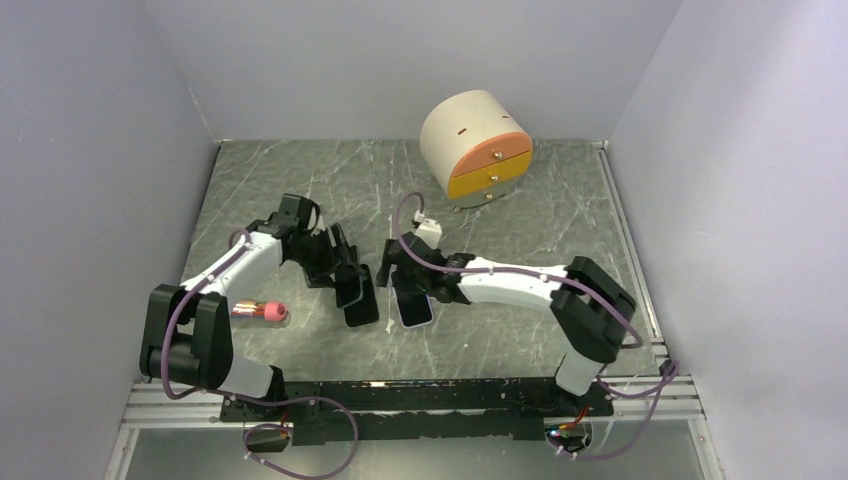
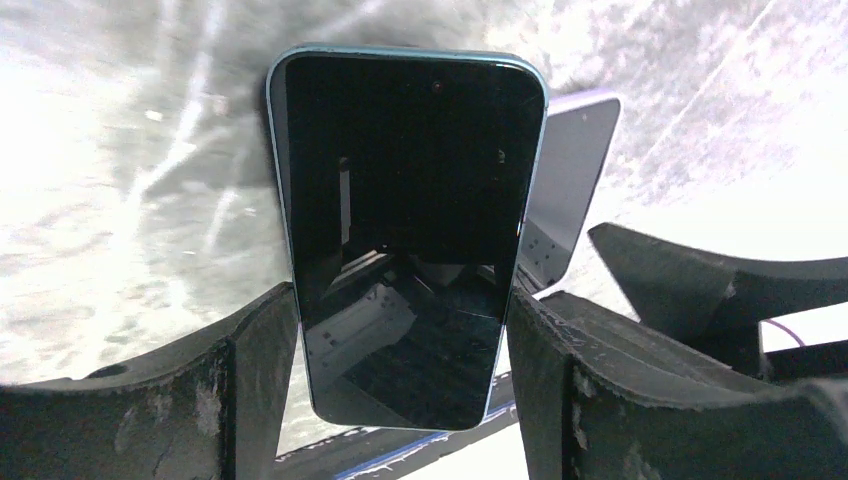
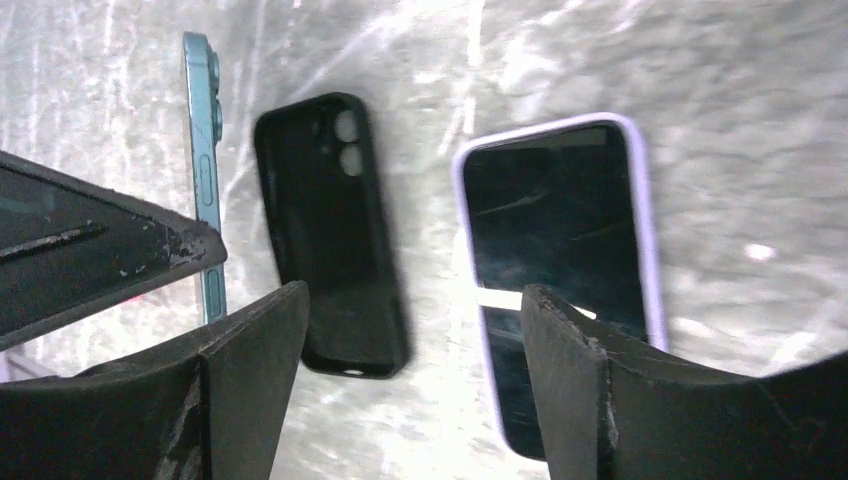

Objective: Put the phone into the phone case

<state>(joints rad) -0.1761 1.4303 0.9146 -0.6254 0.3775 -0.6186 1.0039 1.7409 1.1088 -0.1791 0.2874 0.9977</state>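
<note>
My left gripper (image 2: 400, 330) is shut on the lower sides of a phone (image 2: 410, 220) with a black screen and a teal frame, and holds it tilted, screen up, above the table. In the right wrist view this phone (image 3: 205, 170) shows edge-on. An empty black phone case (image 3: 330, 230) lies flat on the table just beside it, open side up; it also shows in the top view (image 1: 364, 306). My right gripper (image 3: 410, 320) is open and empty, hovering over the table between the black case and a second phone in a lilac case (image 3: 560, 270).
A round cream box with an orange and a yellow drawer (image 1: 475, 145) stands at the back. A small red and pink object (image 1: 260, 311) lies near the left arm. The lilac-cased phone (image 1: 414, 306) lies flat under the right gripper (image 1: 400, 275).
</note>
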